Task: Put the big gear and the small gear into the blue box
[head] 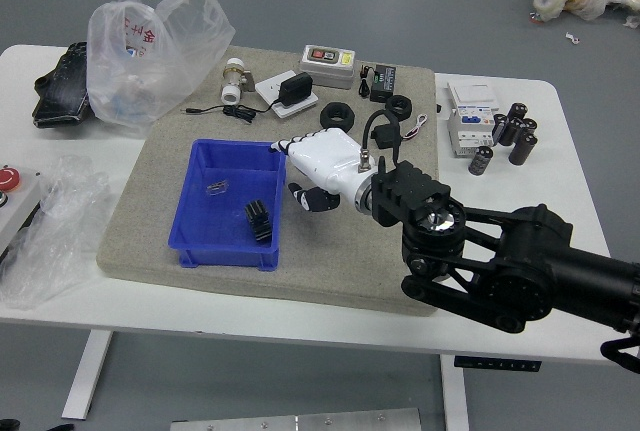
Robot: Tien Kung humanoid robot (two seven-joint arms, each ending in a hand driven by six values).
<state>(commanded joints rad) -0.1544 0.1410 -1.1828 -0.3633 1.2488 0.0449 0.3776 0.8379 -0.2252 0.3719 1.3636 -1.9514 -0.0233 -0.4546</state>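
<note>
Right hand (335,163), in white with dark fingertips, is palm-down near the blue box (215,226) – fingers extended and loosely parted, thumb well off from them, nothing held. Fingertips reach to about the box's far right corner; can't tell if they touch it. Thumb sits just outside the right wall. Left hand (10,425) only peeks in at the lower-left corner, too little shown to tell its state.

Gears: can't say for sure which parts they are. Larger black ring (337,109) and smaller black ring (399,100) lie on the gray mat (140,241), past the right hand. Black ribbed part (259,221) is in the blue box by the right wall, plus a small clear piece (217,188) further left.

Also on the mat: black block (388,137) partly behind the hand's cable loop, adapter (295,89) with black cord, white-and-gray case (328,66), white cylindrical fitting (233,81). Left side of the white table (540,251) – plastic bag (145,61), black pouch (62,86), red button (9,179). Right side: white carton (470,131) and dark cylinders (522,148) beside it.
</note>
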